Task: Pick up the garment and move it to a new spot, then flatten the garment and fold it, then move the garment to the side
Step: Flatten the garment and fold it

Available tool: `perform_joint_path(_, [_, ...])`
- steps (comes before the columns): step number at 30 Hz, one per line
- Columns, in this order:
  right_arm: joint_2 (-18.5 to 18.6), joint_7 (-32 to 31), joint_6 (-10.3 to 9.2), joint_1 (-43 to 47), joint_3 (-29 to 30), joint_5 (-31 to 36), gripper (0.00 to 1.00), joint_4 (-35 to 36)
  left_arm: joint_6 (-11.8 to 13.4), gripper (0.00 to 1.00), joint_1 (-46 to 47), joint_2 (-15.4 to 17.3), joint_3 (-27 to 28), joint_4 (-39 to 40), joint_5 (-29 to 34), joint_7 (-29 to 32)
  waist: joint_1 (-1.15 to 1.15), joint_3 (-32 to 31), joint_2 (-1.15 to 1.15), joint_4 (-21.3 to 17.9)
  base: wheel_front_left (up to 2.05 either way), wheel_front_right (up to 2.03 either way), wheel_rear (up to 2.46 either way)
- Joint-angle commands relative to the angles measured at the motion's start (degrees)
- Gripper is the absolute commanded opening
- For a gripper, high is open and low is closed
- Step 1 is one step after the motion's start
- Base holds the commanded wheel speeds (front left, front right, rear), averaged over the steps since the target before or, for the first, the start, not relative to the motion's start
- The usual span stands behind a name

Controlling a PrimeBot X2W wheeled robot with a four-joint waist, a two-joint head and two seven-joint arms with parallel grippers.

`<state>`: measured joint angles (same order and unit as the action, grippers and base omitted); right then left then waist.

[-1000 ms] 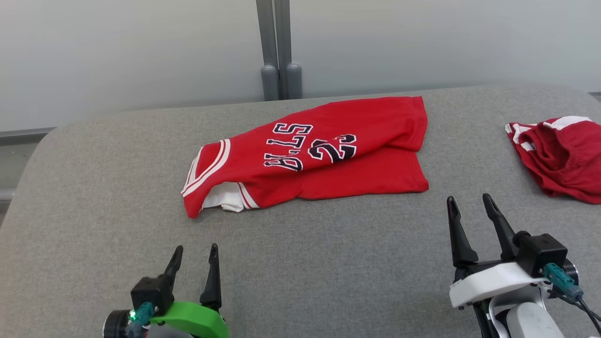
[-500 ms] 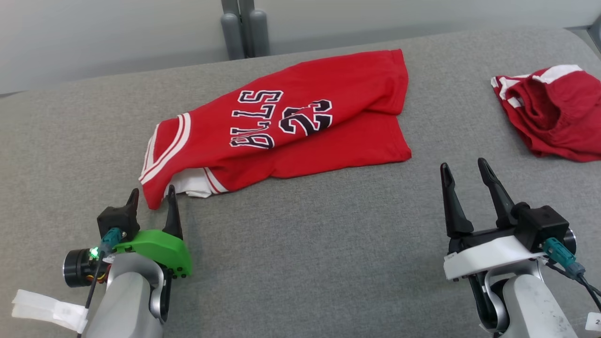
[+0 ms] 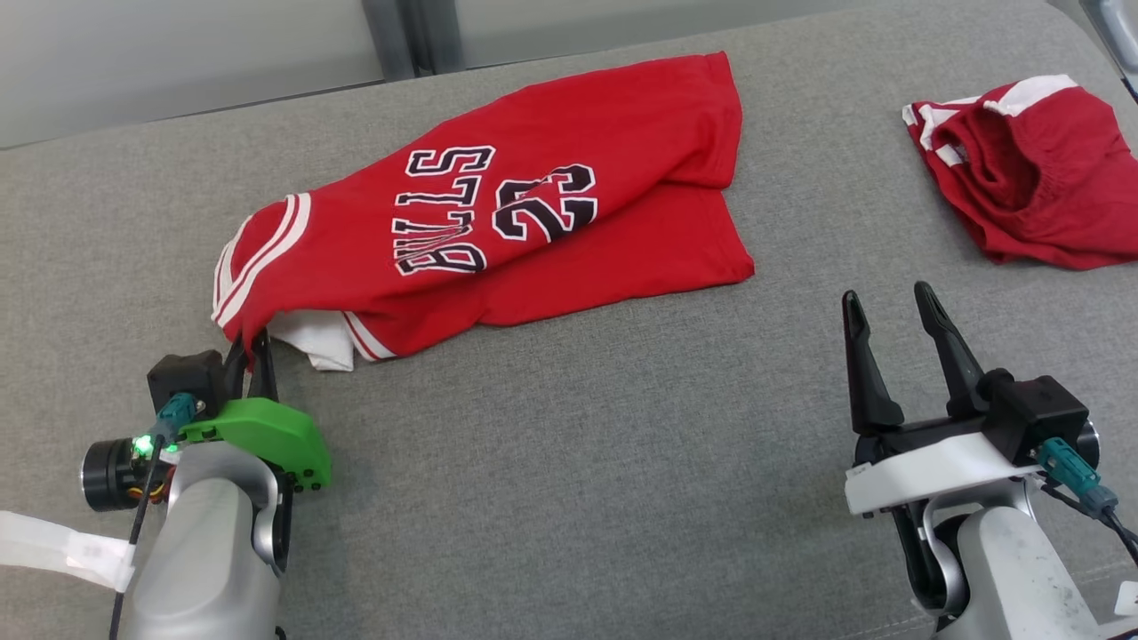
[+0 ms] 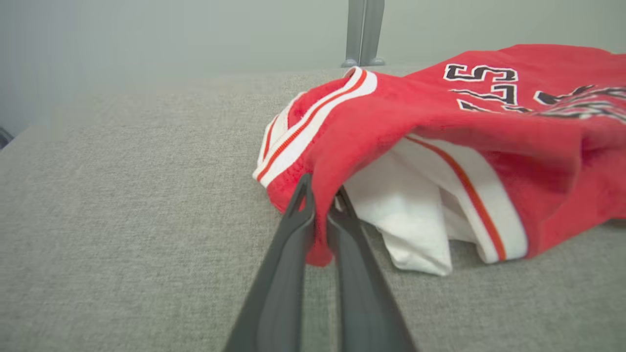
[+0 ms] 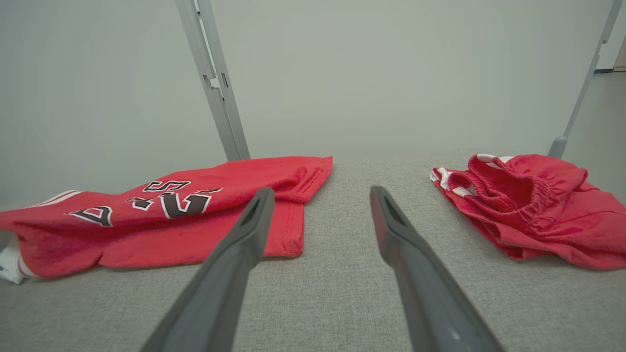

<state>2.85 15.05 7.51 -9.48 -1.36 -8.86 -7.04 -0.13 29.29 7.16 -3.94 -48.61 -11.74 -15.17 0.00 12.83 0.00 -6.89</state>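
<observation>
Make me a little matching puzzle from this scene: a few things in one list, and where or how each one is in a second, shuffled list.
Things:
1. left gripper
2. right gripper
3. red jersey
4. red shorts

States and places:
a. crumpled at the far right of the grey table
b. open, holding nothing
c. shut on a corner of fabric
d. lying loosely folded, the number 23 facing up

Pairs: 1-c, 2-b, 3-d, 4-a

jersey (image 3: 533, 222) mid table (image 3: 569, 462), shorts (image 3: 1031, 178) to its right, left hand (image 3: 253, 345) at near-left corner
</observation>
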Motion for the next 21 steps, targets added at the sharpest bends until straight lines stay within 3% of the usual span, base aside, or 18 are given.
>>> perform_joint_path(1, [0.09, 0.17, -0.04, 0.24, 0.21, 0.04, 1.00, 0.09, -0.51, 0.00, -0.77, -0.04, 0.25, 1.98, 0.37, 0.06, 0.00, -0.73, 0.00, 0.65, 0.00, 0.00, 0.00])
perform_joint_path(9, [0.09, 0.18, -0.04, 2.48, 1.39, -0.57, 1.00, -0.71, -2.80, 0.00, -11.23, -1.28, 1.12, 19.77, 2.37, 0.04, 0.00, -4.63, 0.00, 3.39, 0.00, 0.00, 0.00])
perform_joint_path(16, [0.10, 0.18, -0.04, 4.53, 1.25, -1.65, 1.00, -1.49, -3.91, 0.00, -22.61, -1.36, -1.71, 34.02, 4.32, 0.26, 0.00, -8.75, 0.00, 5.37, 0.00, 0.00, 0.00])
perform_joint_path(21, [0.10, 0.18, -0.04, 5.51, 1.58, -1.88, 1.00, -1.69, -4.14, 0.00, -28.27, -0.58, -4.47, 45.73, 5.53, 5.00, 0.00, -10.21, 0.00, 5.87, 0.00, 0.00, 0.00])
